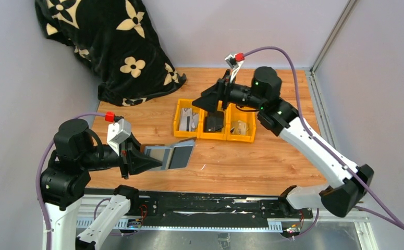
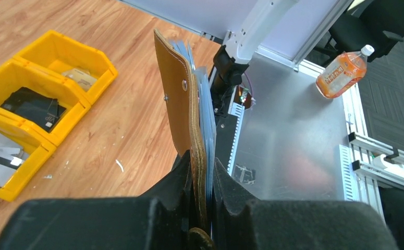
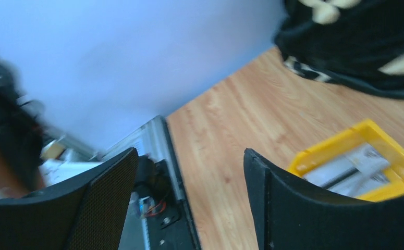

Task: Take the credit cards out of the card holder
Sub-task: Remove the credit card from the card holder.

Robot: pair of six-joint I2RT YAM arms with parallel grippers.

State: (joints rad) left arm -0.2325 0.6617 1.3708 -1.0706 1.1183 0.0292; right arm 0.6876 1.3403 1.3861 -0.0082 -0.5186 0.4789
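My left gripper (image 1: 155,162) is shut on the card holder (image 1: 171,155), a brown leather wallet held open above the table's near left with its grey inner face up. In the left wrist view the card holder (image 2: 176,99) stands on edge between the fingers of my left gripper (image 2: 202,161), and thin bluish card edges (image 2: 206,109) are packed against the leather. My right gripper (image 1: 205,104) hovers over the yellow bins, open, nothing between its fingers (image 3: 111,192). Flat grey and white cards (image 1: 189,121) lie in the left bin.
A row of yellow bins (image 1: 202,136) stands mid-table; the middle one holds a black object (image 1: 214,122), the right one a small pale item (image 1: 239,126). A black flowered blanket (image 1: 111,41) is heaped at the back left. An orange bottle (image 2: 340,73) lies beyond the table.
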